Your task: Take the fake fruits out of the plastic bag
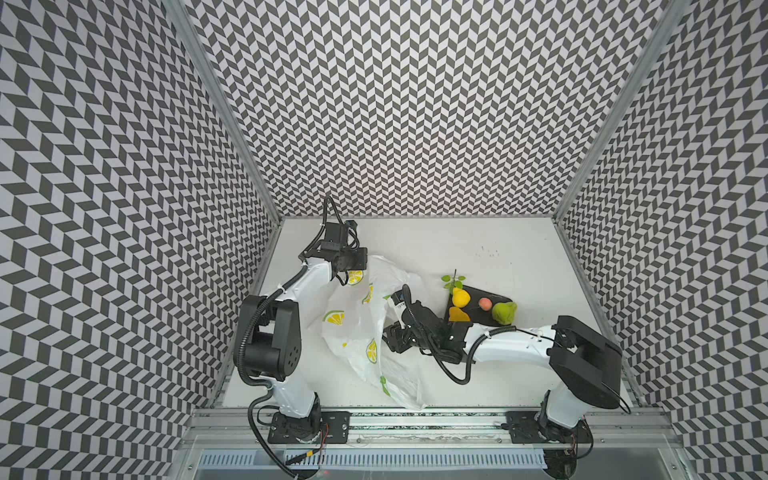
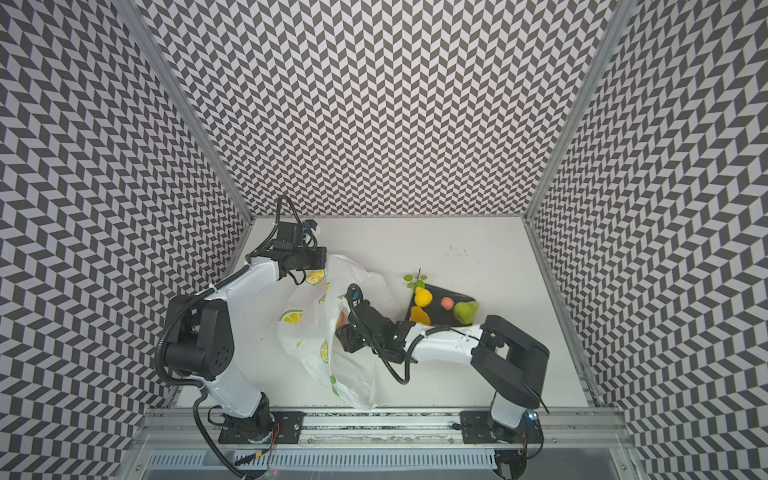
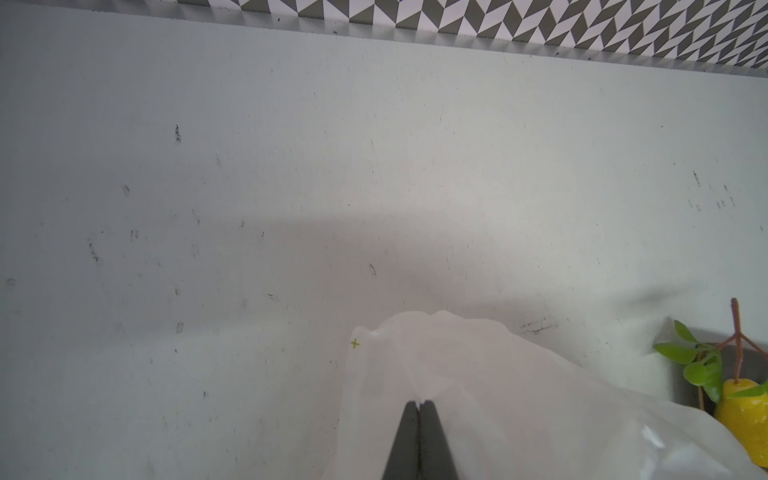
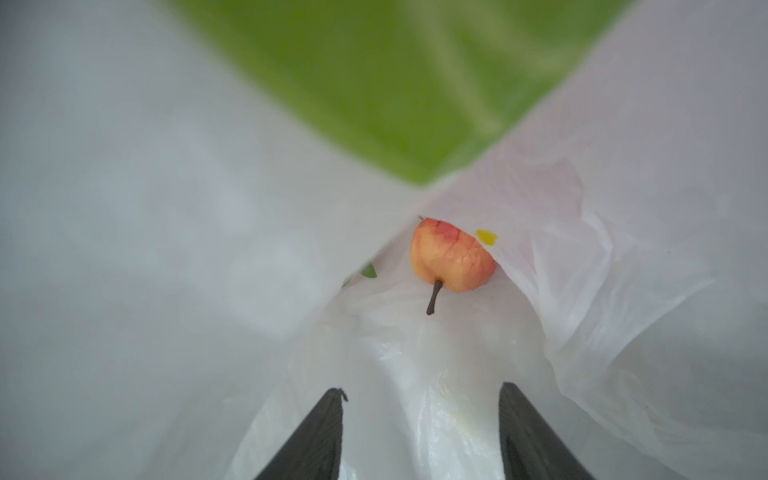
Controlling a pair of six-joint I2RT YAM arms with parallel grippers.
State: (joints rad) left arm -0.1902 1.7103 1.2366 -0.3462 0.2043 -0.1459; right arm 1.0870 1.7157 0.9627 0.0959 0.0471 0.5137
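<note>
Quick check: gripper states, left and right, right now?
Left gripper: closed on the plastic bag.
Right gripper: open inside the bag, holding nothing; a small reddish-yellow fruit lies just ahead.

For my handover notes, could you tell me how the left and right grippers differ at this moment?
The left gripper is shut, pinching the plastic bag; the right gripper is open and holds nothing. The left gripper is outside the bag; the right gripper is inside it, facing a small orange-red fruit. Both have dark fingers.
</note>
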